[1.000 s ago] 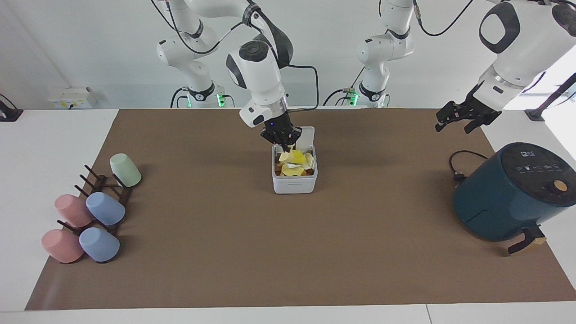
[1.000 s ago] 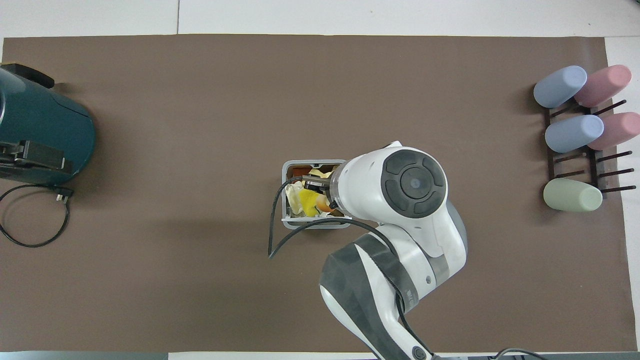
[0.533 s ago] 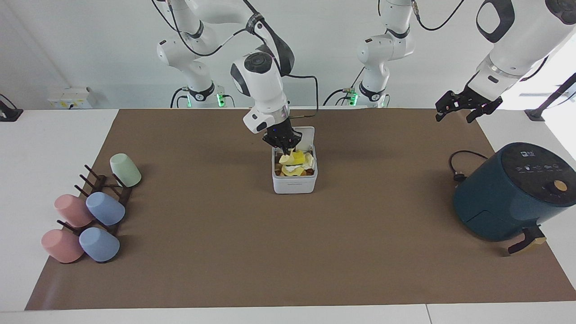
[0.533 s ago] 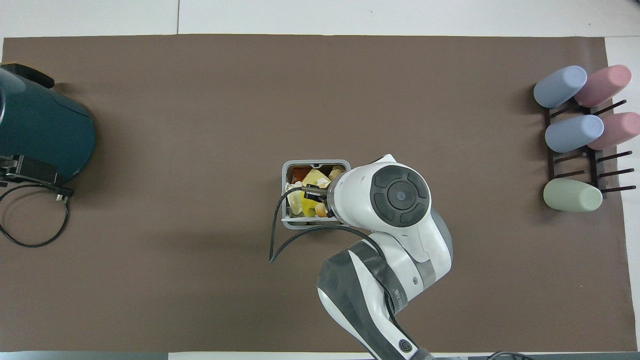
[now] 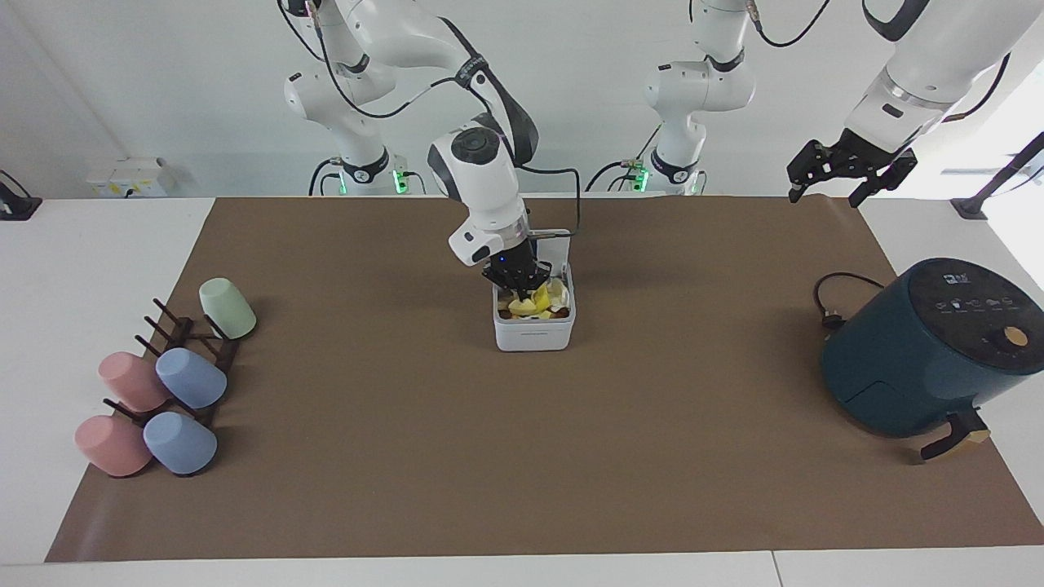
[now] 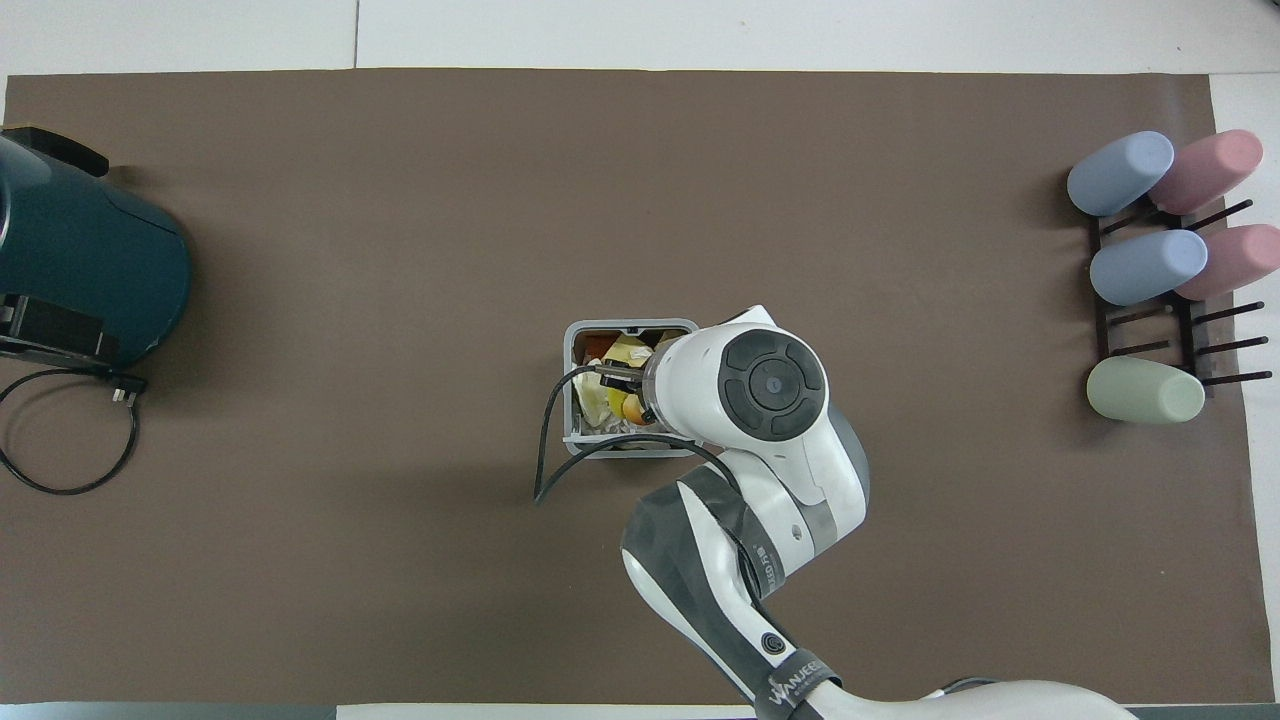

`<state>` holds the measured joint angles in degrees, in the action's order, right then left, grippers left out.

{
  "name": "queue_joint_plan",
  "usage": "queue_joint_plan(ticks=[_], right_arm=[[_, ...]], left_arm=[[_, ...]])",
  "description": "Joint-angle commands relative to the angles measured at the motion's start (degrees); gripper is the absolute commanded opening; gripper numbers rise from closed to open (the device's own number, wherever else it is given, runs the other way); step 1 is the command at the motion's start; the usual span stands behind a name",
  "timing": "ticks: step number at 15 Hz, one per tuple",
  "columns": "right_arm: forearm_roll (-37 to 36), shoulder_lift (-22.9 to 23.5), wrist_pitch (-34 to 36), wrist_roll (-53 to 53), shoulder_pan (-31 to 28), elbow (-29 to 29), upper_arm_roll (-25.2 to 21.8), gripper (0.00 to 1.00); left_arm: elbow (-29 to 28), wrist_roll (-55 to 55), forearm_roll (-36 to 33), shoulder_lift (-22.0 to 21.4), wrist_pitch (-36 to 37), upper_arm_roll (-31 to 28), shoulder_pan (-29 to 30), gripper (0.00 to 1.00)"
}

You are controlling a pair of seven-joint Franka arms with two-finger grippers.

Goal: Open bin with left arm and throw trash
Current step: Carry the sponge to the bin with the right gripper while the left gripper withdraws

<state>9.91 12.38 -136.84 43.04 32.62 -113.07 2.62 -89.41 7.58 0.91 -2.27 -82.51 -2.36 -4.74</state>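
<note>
The white bin point(image 5: 534, 334) stands mid-table with its lid point(image 5: 559, 249) tipped up on the side nearer the robots. Inside lies the trash point(image 5: 532, 306): yellow pieces, white paper and some brown bits, also seen from overhead as trash point(image 6: 600, 397) within the bin's rim point(image 6: 572, 345). My right gripper point(image 5: 522, 292) is shut and pushed down into the bin, its fingertips among the trash; most likely a thin piece is pinched between them. My left gripper point(image 5: 824, 196) hangs open and empty, high in the air over the table corner at the left arm's end.
A dark teal air fryer point(image 5: 930, 346) stands at the left arm's end, its black cable point(image 5: 832, 302) looped beside it. A dark rack with several pastel cups point(image 5: 163, 383) sits at the right arm's end.
My right gripper has gone down from just above the bin into it, and the trash now sits lower. My left gripper has risen and drawn back toward the robots.
</note>
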Motion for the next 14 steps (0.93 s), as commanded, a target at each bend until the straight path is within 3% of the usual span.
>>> queue_joint_plan(ticks=[1,2,11,14], right_arm=[[0.99,-0.07,3.93,-1.30,-0.54,2.93,-0.07,0.93],[0.90,-0.60,5.25,-1.12,-0.37,3.72,-0.07,1.00],[-1.73,-3.06,17.38,-0.86,-0.71,10.84,-0.60,1.00],[-4.72,-4.29,20.02,-1.56,-4.04,12.78,-0.51,1.00]], left_arm=[[-0.41,-0.29,-1.43,0.25,0.07,-0.72,-1.86,1.00],[-0.85,-0.29,-1.43,0.16,0.07,-0.63,-1.86,1.00],[-2.08,-3.54,-1.43,0.07,-2.56,2.45,-0.72,1.00],[-3.49,-3.80,-1.26,-0.63,-4.67,2.45,-0.10,1.00]])
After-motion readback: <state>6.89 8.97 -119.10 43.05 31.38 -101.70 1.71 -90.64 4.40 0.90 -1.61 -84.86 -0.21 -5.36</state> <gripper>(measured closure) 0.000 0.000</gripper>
